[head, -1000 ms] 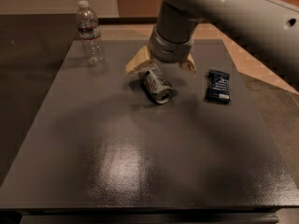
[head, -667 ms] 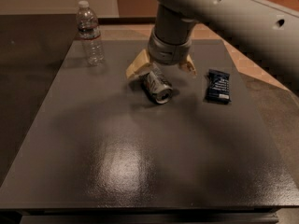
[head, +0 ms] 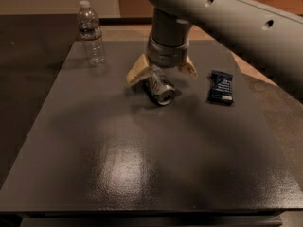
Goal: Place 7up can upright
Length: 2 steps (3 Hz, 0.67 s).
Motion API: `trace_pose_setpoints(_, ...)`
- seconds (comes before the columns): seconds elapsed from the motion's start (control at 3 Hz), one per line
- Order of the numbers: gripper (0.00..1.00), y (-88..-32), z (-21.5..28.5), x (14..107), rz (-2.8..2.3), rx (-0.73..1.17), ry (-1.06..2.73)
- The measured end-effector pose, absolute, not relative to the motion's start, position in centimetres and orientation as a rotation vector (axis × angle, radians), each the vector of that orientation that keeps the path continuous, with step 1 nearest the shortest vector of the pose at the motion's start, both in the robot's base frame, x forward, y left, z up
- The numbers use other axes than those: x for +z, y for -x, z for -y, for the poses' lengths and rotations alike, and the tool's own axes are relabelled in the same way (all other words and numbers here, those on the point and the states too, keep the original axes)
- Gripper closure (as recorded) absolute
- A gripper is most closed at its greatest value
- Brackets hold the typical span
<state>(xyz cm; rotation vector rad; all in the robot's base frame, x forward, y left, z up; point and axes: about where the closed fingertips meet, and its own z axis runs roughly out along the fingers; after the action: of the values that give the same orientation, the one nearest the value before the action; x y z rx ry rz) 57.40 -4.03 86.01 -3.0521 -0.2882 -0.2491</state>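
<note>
Toward the back of the dark grey table [head: 142, 174], under the thick grey arm [head: 227, 18] that reaches in from the upper right, the gripper [head: 162, 75] hangs low over the surface. Its two tan fingers [head: 136, 73] are splayed wide apart, one on each side, with nothing clamped between them. The left one looks to be right against the can, though I can't say for sure it touches.

The 7up can [head: 159, 86] lies on its side just below the wrist, in the gap between those fingers. Its shiny round end points down toward the near right (you can see the metal rim catching the light), and its other end is tucked up under the gripper. It rests on the tabletop, not lifted.

Off at the far left corner stands a clear plastic water bottle [head: 91, 34], upright with a white cap, well apart from the can. To the right of the gripper lies a flat dark blue snack packet [head: 221, 86], near the right finger but not touching it.
</note>
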Motion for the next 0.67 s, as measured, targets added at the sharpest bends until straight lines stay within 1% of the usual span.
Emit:
trace_pose_setpoints(0.33,0.18,-57.36,3.96,85.57,0.303,-0.230,3.069)
trace_pose_setpoints(0.67,0.42,-57.26,4.13,85.43,0.315,-0.217,3.079)
